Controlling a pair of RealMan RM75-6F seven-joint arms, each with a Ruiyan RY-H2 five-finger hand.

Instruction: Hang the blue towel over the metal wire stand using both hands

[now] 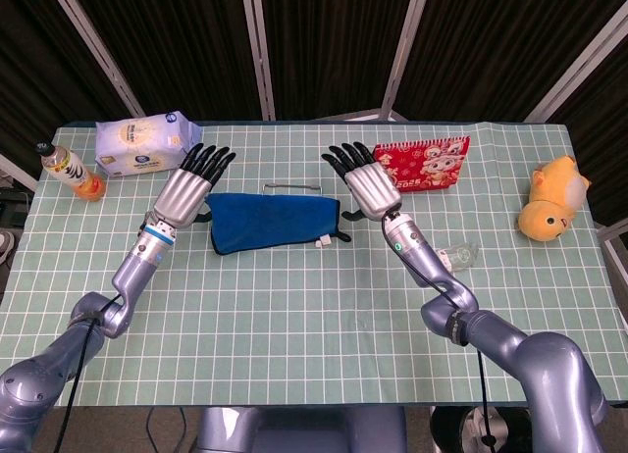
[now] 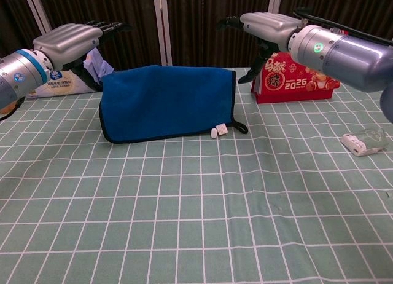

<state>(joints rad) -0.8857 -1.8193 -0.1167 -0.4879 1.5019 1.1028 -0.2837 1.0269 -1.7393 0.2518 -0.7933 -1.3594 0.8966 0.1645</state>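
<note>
The blue towel (image 1: 273, 221) (image 2: 166, 102) lies draped over the metal wire stand in mid-table, hiding most of it. A thin wire bar (image 1: 291, 186) shows just behind the towel's top edge, and one white foot (image 2: 216, 131) peeks out at its lower right corner. My left hand (image 1: 188, 183) (image 2: 70, 38) hovers by the towel's upper left corner with fingers spread, holding nothing. My right hand (image 1: 365, 178) (image 2: 267, 23) hovers above the upper right corner, also spread and empty.
A tissue pack (image 1: 142, 144) and a drink bottle (image 1: 69, 171) stand at the back left. A red calendar (image 1: 427, 162) (image 2: 295, 78) stands just behind my right hand. A yellow plush toy (image 1: 554, 198) sits far right, and a small clear object (image 1: 459, 253) (image 2: 363, 139) lies nearer.
</note>
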